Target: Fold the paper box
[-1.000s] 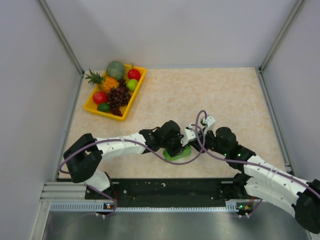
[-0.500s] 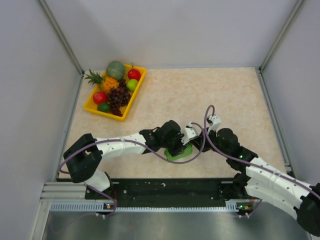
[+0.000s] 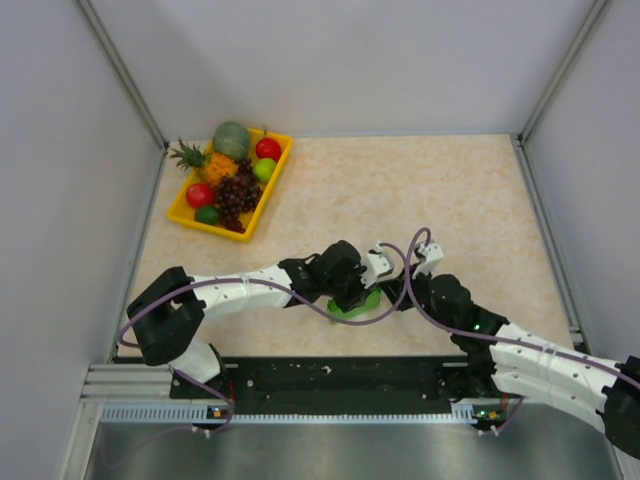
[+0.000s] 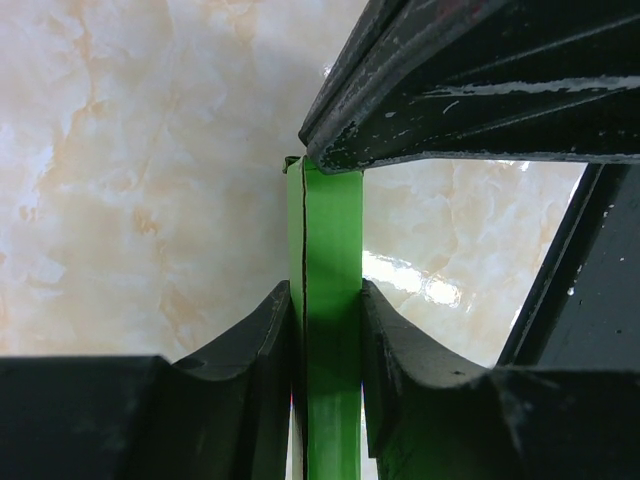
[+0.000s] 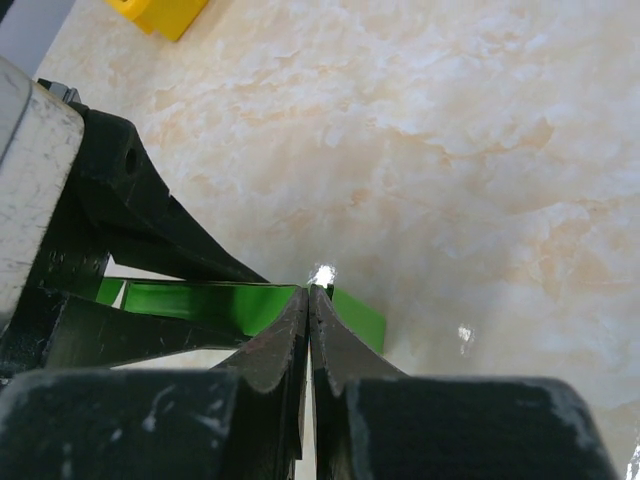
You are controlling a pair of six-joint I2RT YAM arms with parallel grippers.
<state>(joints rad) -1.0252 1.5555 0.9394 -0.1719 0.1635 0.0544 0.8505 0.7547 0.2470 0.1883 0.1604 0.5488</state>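
At the far left of the beige marbled worktop (image 3: 430, 190) sits a yellow tray (image 3: 181, 212) filled with fruit (image 3: 236, 190), well apart from everything else. The left arm (image 3: 240, 290) reaches in from the near-left corner towards the middle of the near edge. The left jaws are clenched on the paper box (image 3: 356, 304), and the left wrist view shows a black finger (image 4: 262, 330) pressed against each side of an upright green panel (image 4: 331, 225), which has a thin dark seam running down it. The box sits low over the worktop between the two arms, mostly hidden from above by the wrists. Whether it rests on the surface cannot be told. From the right, the right arm (image 3: 540, 360) comes in just beside it. The right jaws are pressed fully together, their tips meeting at the top edge of the green card (image 5: 205, 302). Whether any paper is caught between them cannot be told.
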